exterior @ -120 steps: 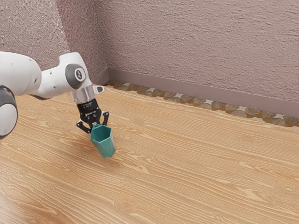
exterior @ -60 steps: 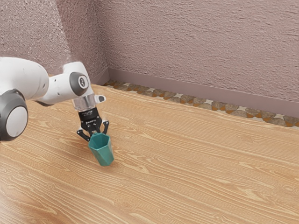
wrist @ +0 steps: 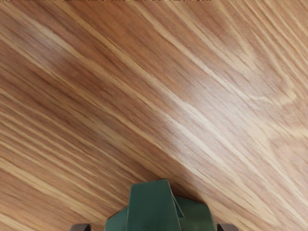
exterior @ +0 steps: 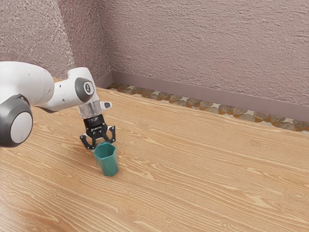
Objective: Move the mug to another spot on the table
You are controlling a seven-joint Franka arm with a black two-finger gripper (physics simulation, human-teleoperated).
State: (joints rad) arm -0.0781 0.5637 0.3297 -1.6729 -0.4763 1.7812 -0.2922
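Teal mug (exterior: pixel 106 162) stands on wood table (exterior: pixel 203 159), gripper (exterior: pixel 98 143) spread open just above rim, gripping nothing: release step, I judge; next, lift straight up w/o clipping rim.

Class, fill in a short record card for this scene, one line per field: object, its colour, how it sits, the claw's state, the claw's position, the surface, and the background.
Object: mug
Colour: teal
How it sits: standing on the table, open end up
Claw state: claw open, fingers spread
Claw position: just above the mug's rim, not gripping it
Surface: light wooden table with a visible grain
Background: rough pinkish wall with a row of pebbles along its base
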